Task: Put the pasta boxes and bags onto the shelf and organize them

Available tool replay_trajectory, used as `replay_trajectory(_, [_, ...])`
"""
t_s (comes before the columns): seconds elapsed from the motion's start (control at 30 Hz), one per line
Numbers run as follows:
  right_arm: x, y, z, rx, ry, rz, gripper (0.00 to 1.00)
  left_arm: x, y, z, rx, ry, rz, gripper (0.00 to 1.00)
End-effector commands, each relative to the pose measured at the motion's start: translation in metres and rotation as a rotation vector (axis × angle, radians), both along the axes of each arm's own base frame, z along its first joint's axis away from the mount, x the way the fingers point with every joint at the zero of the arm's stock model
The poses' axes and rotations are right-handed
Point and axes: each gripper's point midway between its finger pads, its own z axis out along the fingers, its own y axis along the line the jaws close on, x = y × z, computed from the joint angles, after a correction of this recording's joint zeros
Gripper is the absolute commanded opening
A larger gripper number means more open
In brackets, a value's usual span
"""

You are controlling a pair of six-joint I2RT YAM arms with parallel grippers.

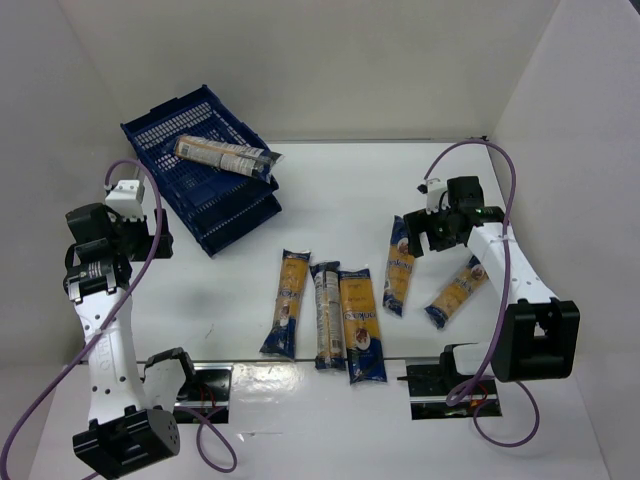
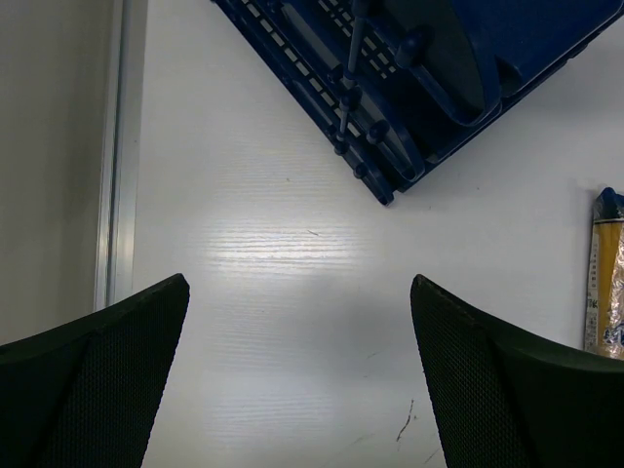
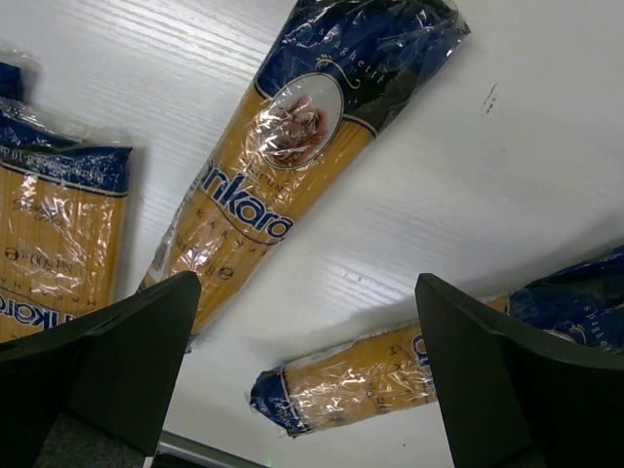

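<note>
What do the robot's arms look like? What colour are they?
Both arms are white tubes with chunky black joints: the left arm and the right arm. A purple cable loops along each one. The left gripper and right gripper have wide, dark fingers with a bumpy, dotted grip surface.

My left wrist view crops the dark blue plastic lattice crates and a yellow cellophane spaghetti packet.
</note>
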Motion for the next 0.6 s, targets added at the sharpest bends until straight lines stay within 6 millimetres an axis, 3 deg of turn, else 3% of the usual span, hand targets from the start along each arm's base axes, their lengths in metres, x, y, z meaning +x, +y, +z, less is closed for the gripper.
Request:
replay_trajectory(0.0, [0.007, -0.001, 0.010, 0.000, -0.058, -0.004, 1.00, 0.006, -0.002, 0.006, -0.011, -0.039, -0.014, 1.00])
replay_trajectory(0.33, [0.007, -0.001, 0.010, 0.000, -0.058, -0.004, 1.00, 0.006, -0.002, 0.006, -0.011, -0.039, -0.014, 1.00])
replay_trajectory(0.57, [-0.002, 0.024, 0.009, 0.059, 0.005, 0.121, 1.00, 0.007, -0.002, 0.004, -0.015, -0.031, -0.013, 1.00])
